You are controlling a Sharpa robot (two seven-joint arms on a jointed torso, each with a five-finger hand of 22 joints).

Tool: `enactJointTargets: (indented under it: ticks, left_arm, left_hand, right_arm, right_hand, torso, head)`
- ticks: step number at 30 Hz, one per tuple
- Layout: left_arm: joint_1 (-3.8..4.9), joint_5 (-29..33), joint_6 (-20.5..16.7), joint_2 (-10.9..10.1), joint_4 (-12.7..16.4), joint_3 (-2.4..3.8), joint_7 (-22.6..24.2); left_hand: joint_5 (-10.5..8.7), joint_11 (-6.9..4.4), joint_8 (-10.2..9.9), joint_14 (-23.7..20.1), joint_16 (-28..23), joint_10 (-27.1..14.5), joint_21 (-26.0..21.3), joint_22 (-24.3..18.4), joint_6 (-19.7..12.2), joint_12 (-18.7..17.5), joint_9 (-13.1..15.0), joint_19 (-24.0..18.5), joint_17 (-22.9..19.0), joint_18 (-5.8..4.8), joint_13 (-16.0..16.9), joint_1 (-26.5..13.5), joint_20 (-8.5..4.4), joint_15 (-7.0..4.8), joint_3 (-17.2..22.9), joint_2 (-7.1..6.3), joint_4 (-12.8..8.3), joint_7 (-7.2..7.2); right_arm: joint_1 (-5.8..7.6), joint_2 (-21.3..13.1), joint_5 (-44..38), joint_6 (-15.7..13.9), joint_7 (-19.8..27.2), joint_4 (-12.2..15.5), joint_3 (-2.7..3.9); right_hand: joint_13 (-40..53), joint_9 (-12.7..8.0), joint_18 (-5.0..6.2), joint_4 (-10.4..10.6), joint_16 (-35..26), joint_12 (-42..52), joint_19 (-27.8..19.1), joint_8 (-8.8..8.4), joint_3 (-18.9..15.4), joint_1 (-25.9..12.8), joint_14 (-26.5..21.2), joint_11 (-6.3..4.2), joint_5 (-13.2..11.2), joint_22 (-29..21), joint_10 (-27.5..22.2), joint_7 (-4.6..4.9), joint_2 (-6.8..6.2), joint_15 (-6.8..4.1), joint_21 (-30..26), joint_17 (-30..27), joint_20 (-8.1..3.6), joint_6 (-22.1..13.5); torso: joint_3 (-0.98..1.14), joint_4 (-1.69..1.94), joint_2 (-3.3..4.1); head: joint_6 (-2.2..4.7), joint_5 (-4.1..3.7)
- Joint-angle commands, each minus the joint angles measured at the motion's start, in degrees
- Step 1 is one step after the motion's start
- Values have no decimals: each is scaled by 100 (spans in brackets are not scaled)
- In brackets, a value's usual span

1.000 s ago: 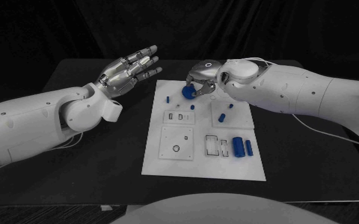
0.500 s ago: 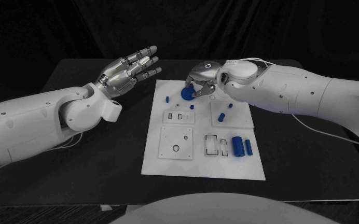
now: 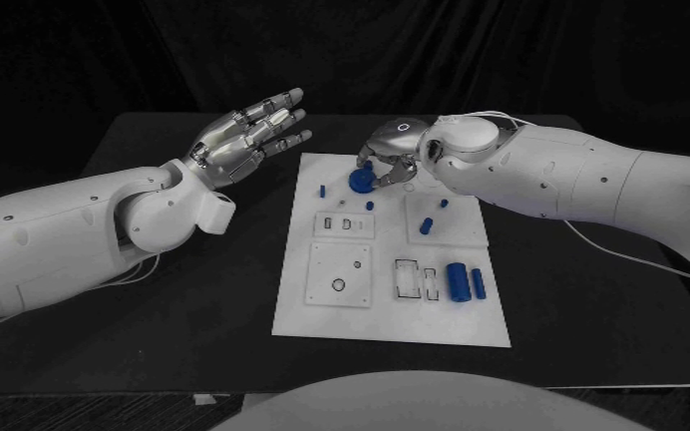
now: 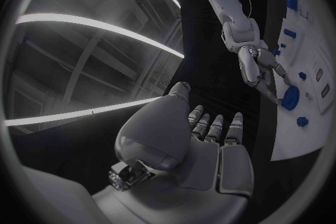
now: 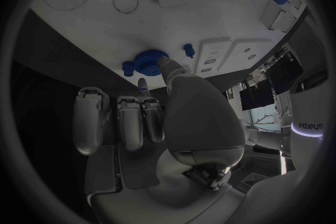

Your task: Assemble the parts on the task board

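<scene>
Currently the right hand [image 3: 388, 152] pinches a round blue part [image 3: 363, 180] at the far end of the task board [image 3: 391, 321], resting on its surface. Left hand [image 3: 252, 137] hovers off the board's left edge, fingers spread, holding nothing. Two blue cylinders [image 3: 465, 281] lie side by side near the board's right edge. Only readable writing: "sharpa" [image 5: 312, 125] on the right arm's casing in the right wrist view.
</scene>
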Motion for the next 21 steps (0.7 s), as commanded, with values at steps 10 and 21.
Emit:
enactJointTargets:
  ticks: [10,21]
  left_arm:
    - [-16,16,58,-26,16,6,69]
    - [-19,16,17,-114,44,6,61]
  left_hand:
    - [28,41,13,-12,-21,-10,-25,-7,9,-4,4,-30,-5,101,2,72,-31,-22,26,-6,-22,25]
    - [41,48,18,-12,-21,1,-21,-5,30,1,7,-26,-5,102,6,77,-32,-24,38,-8,-39,30]
  right_arm:
    - [-19,-260,7,-670,198,158,2]
    - [149,-1332,800,-1444,483,941,1]
  right_hand:
    - [1509,-92,-29,89,15,15,-6,46,-126,-260,615,-78,-616,1194,607,-63,48,-45,12,1510,-43,76]
    - [1509,-140,-127,576,15,15,280,246,-285,-229,615,-161,-876,1324,607,-128,-33,-125,370,1510,-130,431]
  torso:
    - [2,2,2]
    - [3,1,0]
  head:
    - [77,-3]
    - [97,16]
